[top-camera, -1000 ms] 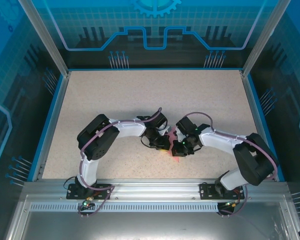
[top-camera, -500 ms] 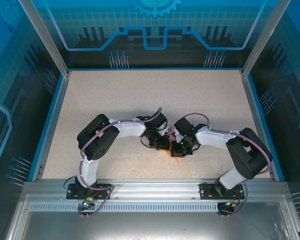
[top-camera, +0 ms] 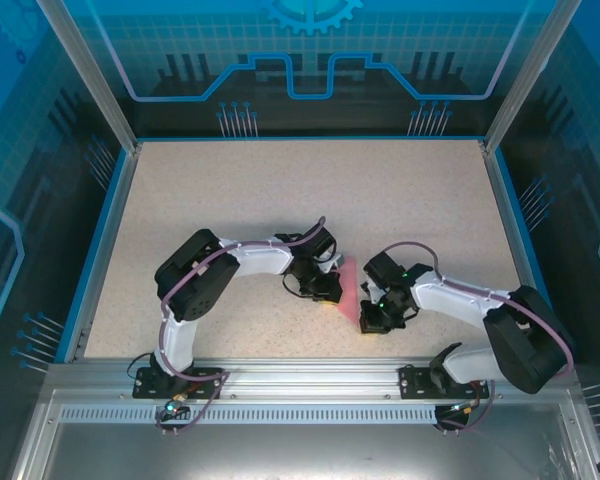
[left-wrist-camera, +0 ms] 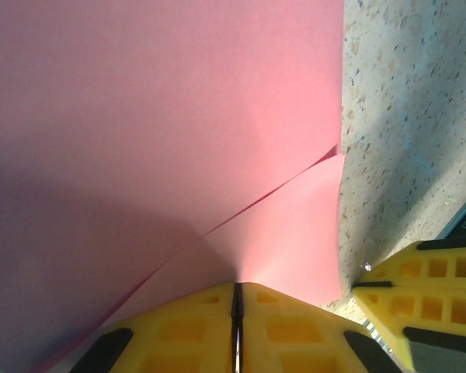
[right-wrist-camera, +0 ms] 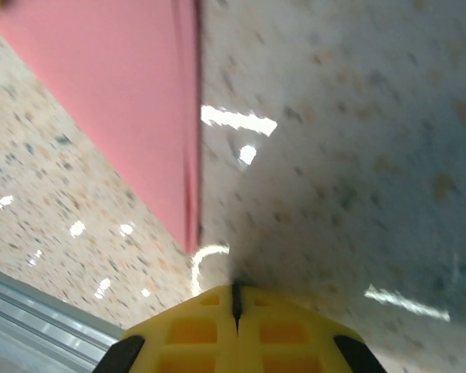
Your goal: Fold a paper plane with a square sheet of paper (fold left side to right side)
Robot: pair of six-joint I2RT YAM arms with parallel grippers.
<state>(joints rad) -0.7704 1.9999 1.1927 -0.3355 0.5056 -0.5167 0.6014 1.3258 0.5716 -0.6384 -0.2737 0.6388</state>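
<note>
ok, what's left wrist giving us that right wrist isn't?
Left wrist: the left fingers slightly open at the square sheet of paper, with a folded layer's edge running out from them. Right wrist: the right fingers shut on nothing over the table, the sheet's straight edge and corner, and a metal rail. Both: pink paper, speckled tabletop, yellow fingers.

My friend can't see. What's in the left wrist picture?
Mostly pink paper, one flap folded across it. The yellow left gripper is slightly open at its near edge, and speckled table shows at the right.
</note>
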